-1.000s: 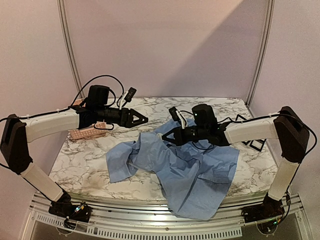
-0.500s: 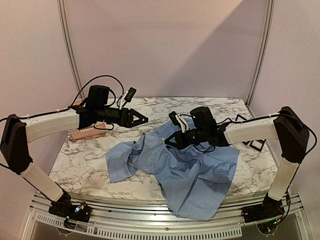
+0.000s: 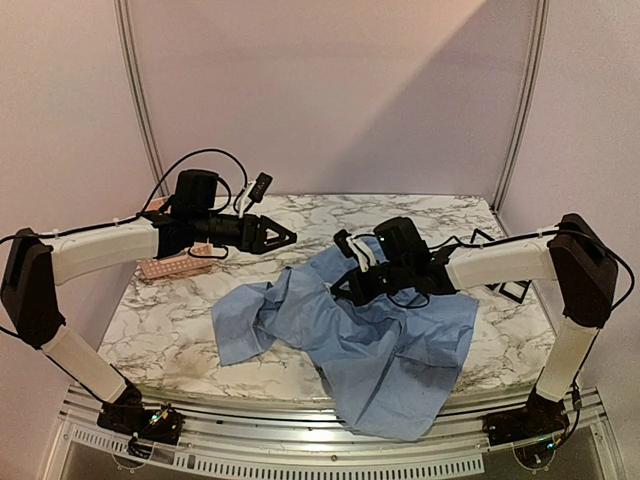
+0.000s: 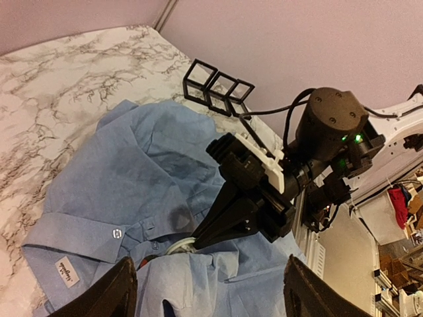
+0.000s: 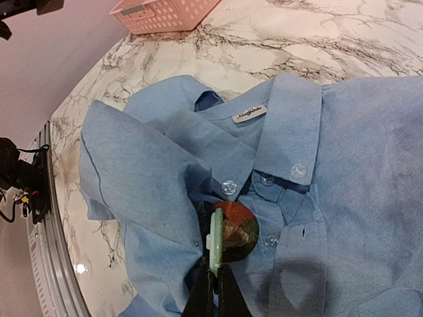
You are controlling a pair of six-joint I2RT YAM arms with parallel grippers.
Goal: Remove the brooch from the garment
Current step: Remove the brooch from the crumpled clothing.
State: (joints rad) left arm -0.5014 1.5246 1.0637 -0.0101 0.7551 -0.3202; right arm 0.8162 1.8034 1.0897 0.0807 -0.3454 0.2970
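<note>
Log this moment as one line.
left gripper: open, apart from shirt | right gripper: shut on brooch | brooch: on shirt, not yet removed

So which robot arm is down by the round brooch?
The right arm: its jaws are shut, tips at the brooch on the blue shirt. The left arm hangs away, jaws open.

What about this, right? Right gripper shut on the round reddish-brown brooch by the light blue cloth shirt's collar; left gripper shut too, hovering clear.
No: the left gripper is open, its fingers wide apart in the left wrist view. The right gripper is indeed shut on the brooch by the shirt collar.
</note>
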